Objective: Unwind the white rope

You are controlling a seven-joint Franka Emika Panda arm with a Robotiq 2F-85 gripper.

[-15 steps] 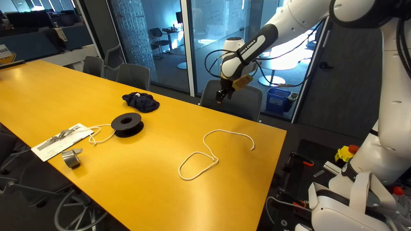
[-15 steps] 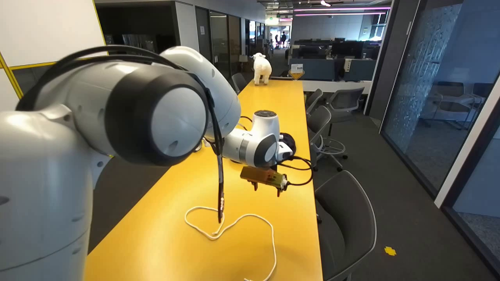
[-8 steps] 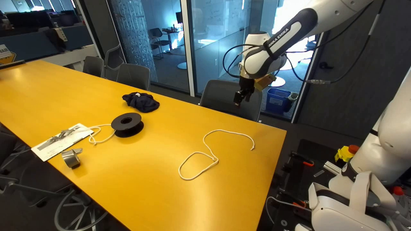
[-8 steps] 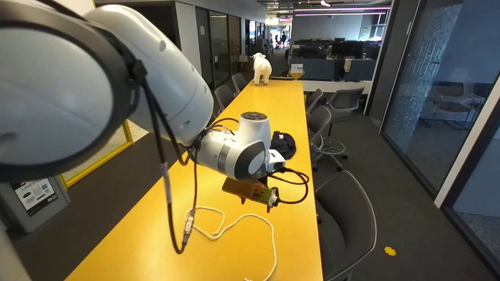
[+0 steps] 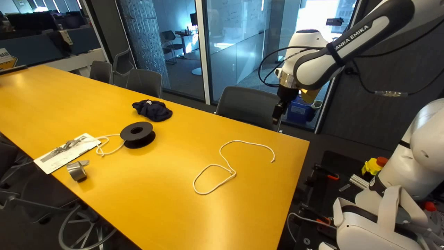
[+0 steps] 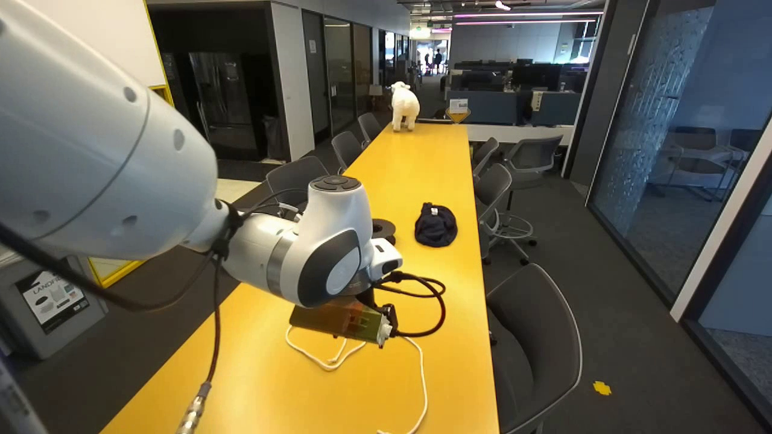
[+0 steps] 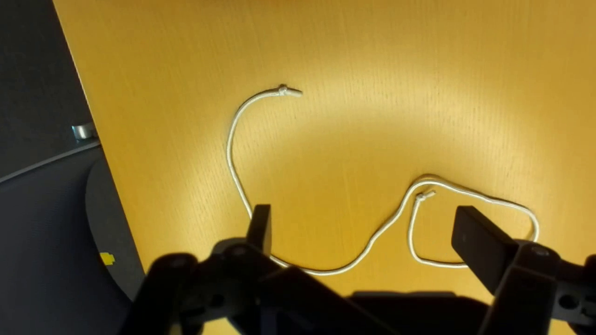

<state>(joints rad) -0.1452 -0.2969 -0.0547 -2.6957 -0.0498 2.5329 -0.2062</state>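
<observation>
The white rope [image 7: 328, 272] lies loose on the yellow table in a wavy S, with a knot at each end. In the wrist view, one knotted end is at upper middle; the other sits inside an open loop on the right, close to the rope's bend. In an exterior view the whole rope [image 5: 219, 151] shows near the table's end. My gripper [image 7: 365, 214] hangs above the table with its fingers wide apart and nothing between them. From the wrist, the fingers cover small stretches of rope. In an exterior view the arm's camera mount hides part of the rope [image 6: 423, 380].
Farther along the table are a black spool [image 5: 137, 133] with a white cord beside it, a flat white packet [image 5: 67, 152], a tape roll [image 5: 76, 172] and a dark cloth [image 5: 152, 110]. A grey chair [image 5: 249, 106] stands against the table's far edge.
The arm has drawn back along the table toward its base, the gripper coming somewhat higher and over the rope's part of the table. The rope lies as before.
</observation>
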